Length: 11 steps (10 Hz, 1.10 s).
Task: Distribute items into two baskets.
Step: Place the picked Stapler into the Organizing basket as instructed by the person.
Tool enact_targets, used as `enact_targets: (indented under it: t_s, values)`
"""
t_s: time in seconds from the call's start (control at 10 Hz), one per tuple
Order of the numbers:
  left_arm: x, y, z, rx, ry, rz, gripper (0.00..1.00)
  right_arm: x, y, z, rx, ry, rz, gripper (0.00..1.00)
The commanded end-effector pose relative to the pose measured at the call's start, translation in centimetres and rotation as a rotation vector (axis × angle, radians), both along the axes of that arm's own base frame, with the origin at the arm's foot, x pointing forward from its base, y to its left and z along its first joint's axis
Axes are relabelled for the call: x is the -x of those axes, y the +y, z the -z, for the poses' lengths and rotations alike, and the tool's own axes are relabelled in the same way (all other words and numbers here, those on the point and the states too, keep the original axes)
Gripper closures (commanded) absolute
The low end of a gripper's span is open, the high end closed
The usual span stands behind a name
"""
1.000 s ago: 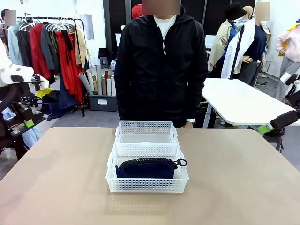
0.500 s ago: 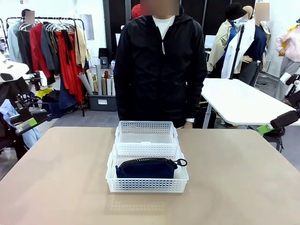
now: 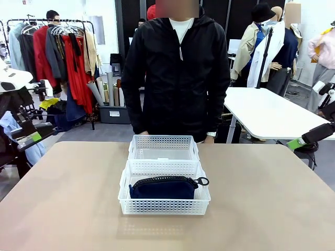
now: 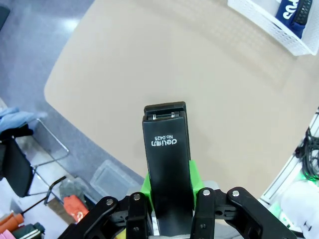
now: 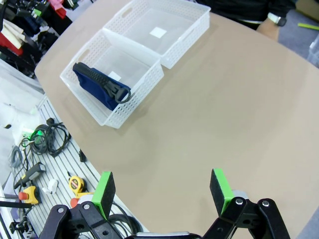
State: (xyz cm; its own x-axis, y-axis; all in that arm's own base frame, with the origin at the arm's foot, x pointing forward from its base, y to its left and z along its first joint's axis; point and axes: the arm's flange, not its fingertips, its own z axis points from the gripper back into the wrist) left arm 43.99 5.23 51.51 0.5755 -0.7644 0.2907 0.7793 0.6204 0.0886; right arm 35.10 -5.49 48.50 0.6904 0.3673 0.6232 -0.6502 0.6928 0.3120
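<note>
Left wrist cam: left pincer clamped on the black stapler, green pads on both its sides; stapler juts out over the desk top; print on it reads upside down; a basket corner w/ the navy pouch sits top right of that pic. Front cam shows the stapler nowhere clear; left arm sits far left, off the desk, its pincer too small to read there. Right wrist cam: right pincer spread wide, nothing betw. the pads, hanging above the desk near its edge. Count: 2 white baskets, touching end to end mid-desk; near basket holds 1 pouch, ring pull to the robot's right; far basket has a white label on its floor; 1 stapler; 1 person in a black jacket standing just behind the far basket.
</note>
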Motion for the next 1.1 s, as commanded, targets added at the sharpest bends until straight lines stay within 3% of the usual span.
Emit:
enact_targets:
  t_s: [0.0,1.0]
  values:
    - [-0.04,0.09,-0.23,-0.002,-0.013,-0.005,1.0,0.05,-0.04,-0.12,-0.003,0.001,-0.004,0.0]
    - [-0.04,0.09,-0.23,-0.002,-0.013,-0.005,1.0,0.05,-0.04,-0.12,-0.003,0.001,-0.004,0.0]
